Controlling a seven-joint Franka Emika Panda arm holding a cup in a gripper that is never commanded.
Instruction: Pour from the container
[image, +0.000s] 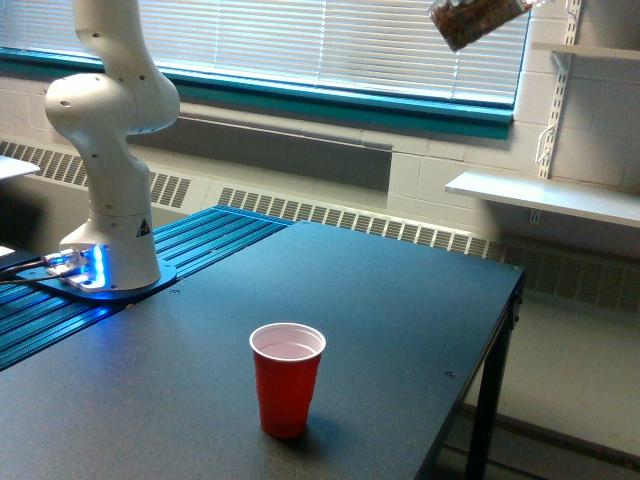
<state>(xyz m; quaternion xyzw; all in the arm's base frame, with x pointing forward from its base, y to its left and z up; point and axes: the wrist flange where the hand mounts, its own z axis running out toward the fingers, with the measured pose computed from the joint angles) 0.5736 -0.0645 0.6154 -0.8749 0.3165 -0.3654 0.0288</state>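
One opaque red cup (287, 378) stands upright near the dark matte table's (400, 300) front edge. We see the clear, rounded container (477, 20) of brown pieces tilted overhead; we cannot see its gripper.

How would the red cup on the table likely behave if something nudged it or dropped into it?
The red cup looks like thin plastic and appears empty, so it is probably light and would slide or tip easily. It is taller than wide and narrows toward the base, which likely makes toppling easier. The dark table looks smooth, so grip is probably poor.

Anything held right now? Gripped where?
The clear cup of brown pieces hangs tilted at the top edge of the exterior view, so it is presumably held, but the gripper and the hold point are out of frame.
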